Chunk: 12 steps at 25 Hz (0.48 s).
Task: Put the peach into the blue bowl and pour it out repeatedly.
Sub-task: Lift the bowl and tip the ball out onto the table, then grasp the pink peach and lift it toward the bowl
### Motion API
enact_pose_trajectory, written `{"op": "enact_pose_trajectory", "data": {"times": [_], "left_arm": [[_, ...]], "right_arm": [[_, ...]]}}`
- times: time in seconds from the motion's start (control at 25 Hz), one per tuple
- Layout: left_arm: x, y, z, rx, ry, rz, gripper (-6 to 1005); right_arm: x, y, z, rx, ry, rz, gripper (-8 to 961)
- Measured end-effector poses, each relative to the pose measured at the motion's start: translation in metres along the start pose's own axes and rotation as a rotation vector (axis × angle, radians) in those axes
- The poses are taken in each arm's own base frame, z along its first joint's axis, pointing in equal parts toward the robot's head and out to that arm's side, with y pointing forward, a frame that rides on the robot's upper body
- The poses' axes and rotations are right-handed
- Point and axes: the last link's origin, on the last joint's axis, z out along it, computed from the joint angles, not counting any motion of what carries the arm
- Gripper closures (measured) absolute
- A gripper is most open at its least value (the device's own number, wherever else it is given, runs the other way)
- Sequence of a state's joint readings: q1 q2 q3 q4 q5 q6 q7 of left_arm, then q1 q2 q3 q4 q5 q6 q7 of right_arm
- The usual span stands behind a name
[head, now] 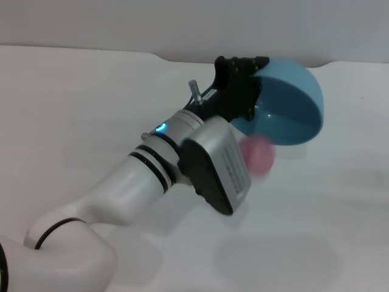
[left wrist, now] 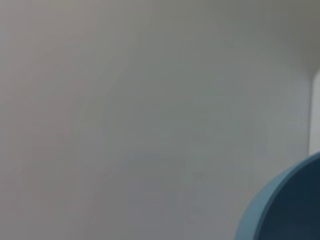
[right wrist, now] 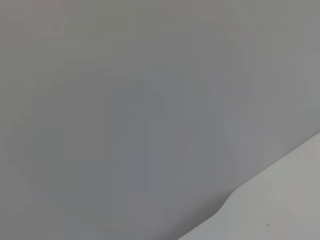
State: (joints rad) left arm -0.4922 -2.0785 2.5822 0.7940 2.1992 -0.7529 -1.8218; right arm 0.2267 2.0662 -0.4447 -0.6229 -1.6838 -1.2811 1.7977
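Head view: the left gripper point(head: 250, 91) is clamping the rim of the blue bowl point(head: 290, 103), holding it raised above the white table point(head: 73, 109) and tipped on its side, with the opening facing the robot. The peach point(head: 260, 155) is appearing blurred just below the bowl's lower edge, clear of the bowl. Left wrist view is showing the bowl's rim point(left wrist: 280, 210). The right gripper is not appearing in any view.

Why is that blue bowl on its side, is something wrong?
The left gripper holds the blue bowl tipped on its side above the table. The peach, blurred, is just below its rim, seemingly tumbling out. It looks like deliberate pouring.
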Motion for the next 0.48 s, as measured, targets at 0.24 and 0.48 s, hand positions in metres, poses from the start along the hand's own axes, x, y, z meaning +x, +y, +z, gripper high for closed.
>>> {"op": "enact_pose_trajectory", "data": {"times": [0.24, 0.48], "left_arm": [[-0.002, 0.002, 0.000, -0.007, -0.010, 0.075, 1001], [-0.015, -0.020, 0.012, 0.075, -0.111, -0.192, 1001]], "right_arm": [[0.001, 0.001, 0.000, -0.005, 0.001, 0.000, 424], [0.005, 0.005, 0.001, -0.035, 0.010, -0.029, 425]]}}
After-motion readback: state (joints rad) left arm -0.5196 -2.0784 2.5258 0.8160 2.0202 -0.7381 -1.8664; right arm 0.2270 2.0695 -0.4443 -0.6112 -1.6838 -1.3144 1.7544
